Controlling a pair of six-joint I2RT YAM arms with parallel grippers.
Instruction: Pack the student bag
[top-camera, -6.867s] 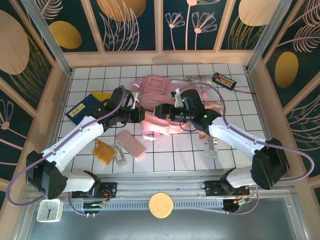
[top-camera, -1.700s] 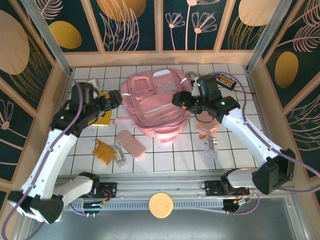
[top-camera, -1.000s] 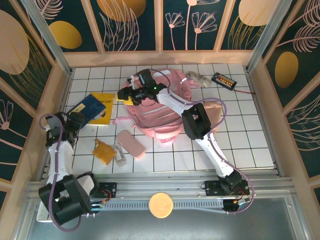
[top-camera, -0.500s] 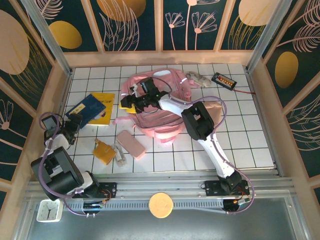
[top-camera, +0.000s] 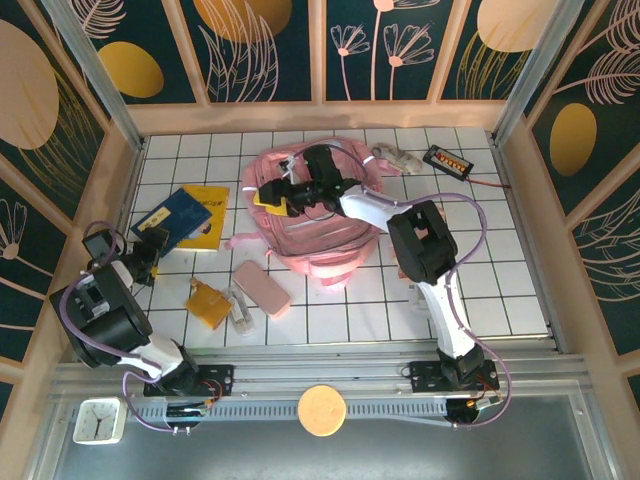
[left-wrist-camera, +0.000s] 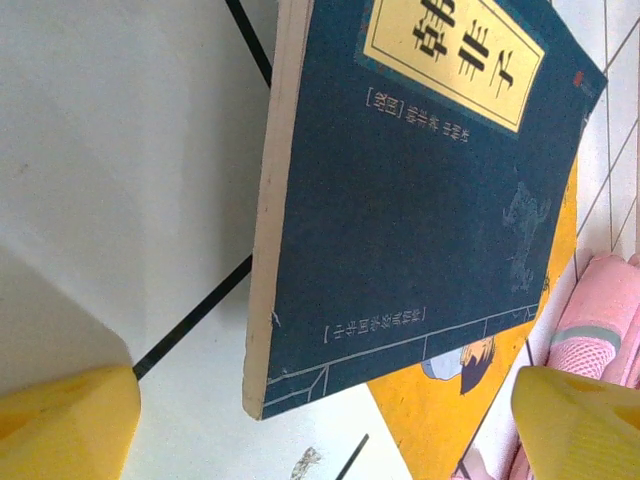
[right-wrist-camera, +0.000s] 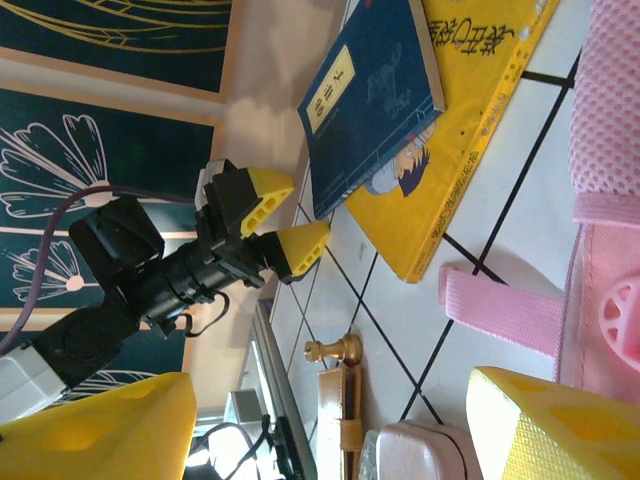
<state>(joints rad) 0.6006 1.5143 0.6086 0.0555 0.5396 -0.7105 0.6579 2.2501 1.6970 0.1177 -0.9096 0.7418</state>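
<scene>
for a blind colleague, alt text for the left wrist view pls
A dark blue book lies on white tiles, partly over a yellow book, ahead of the left pincer's open yellow fingertips. The pink student bag edges in at right.

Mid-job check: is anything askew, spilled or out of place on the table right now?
Nothing looks spilled or broken. The blue book lies skewed across the yellow book rather than stacked square. One strap of the backpack trails loose over the tiles toward the books.
</scene>
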